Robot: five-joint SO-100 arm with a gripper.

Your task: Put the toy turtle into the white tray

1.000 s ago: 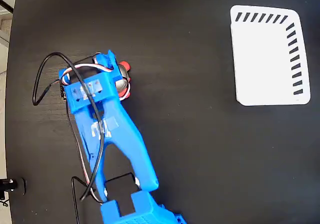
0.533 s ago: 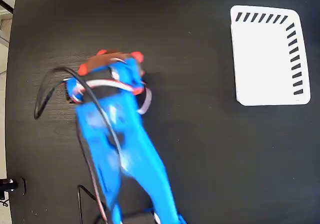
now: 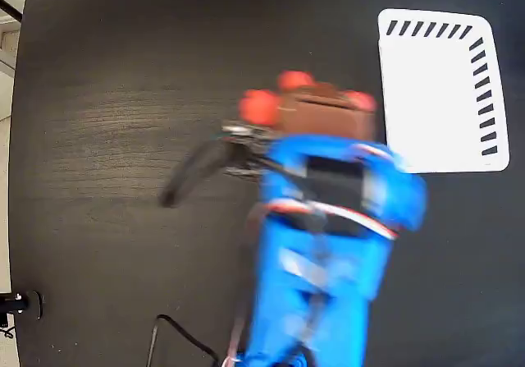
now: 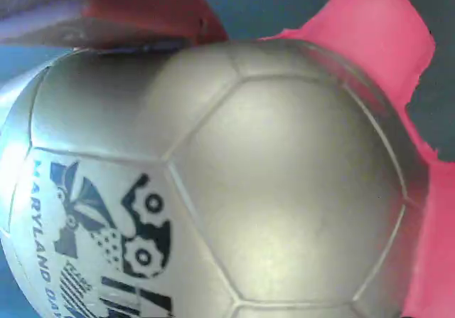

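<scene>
The gripper (image 3: pixel 316 125), blurred and apparently clamped around the toy turtle (image 4: pixel 234 176), carries it above the black table (image 3: pixel 123 71) just beside the white tray's (image 3: pixel 435 96) left edge, so releasing early could drop it outside.

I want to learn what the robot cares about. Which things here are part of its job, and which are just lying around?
Part of the job:
- turtle, carried by the blue arm
- white tray
- gripper, blurred, holding the turtle

Just lying around:
- black table
- small dark object at the left edge
</scene>
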